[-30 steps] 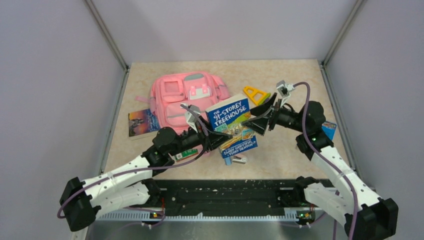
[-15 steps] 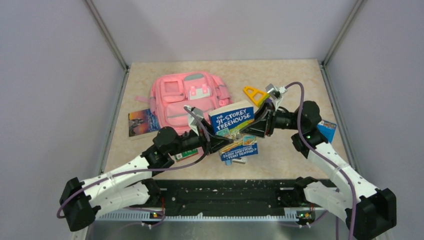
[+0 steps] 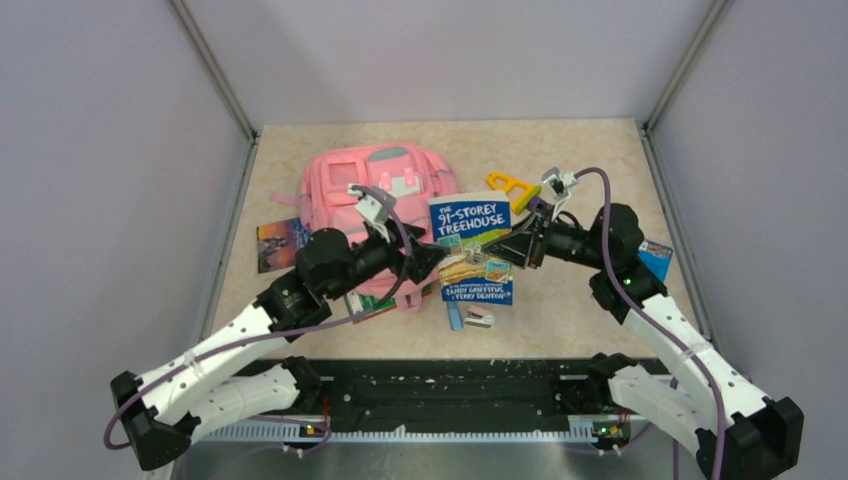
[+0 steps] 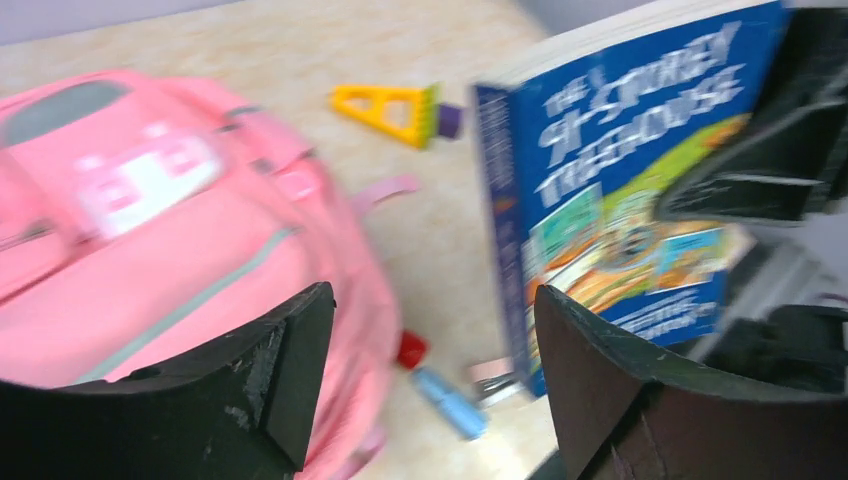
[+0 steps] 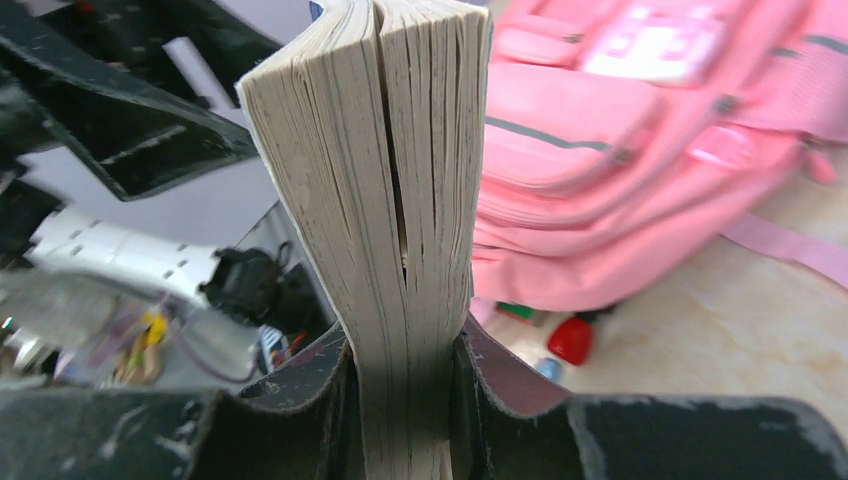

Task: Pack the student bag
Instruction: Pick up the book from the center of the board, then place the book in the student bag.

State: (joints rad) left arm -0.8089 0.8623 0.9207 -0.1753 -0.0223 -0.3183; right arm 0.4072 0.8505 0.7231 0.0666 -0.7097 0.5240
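bag: large pink fabric backpack point(image 3: 375, 200) flat on surface point(image 3: 600, 160), ahead-left of left tool point(image 4: 430, 340); soft, floppy, probably light; grip zip edge or strap | blue paperback book point(image 3: 472, 225) upright, clamped at page edge by right tool point(image 5: 405, 370) | left tool: jaws wide, empty

The top view hangs high above and behind the arm bases, looking down over the whole table point(image 3: 560, 150) toward its far edge. The left wrist view sits low and close, looking out between the left gripper point(image 4: 432, 300) fingers toward the far right corner. The right wrist view sits hard up against the book point(image 5: 400, 200), facing the table's left edge. All three share the book and the student bag point(image 3: 370, 190)
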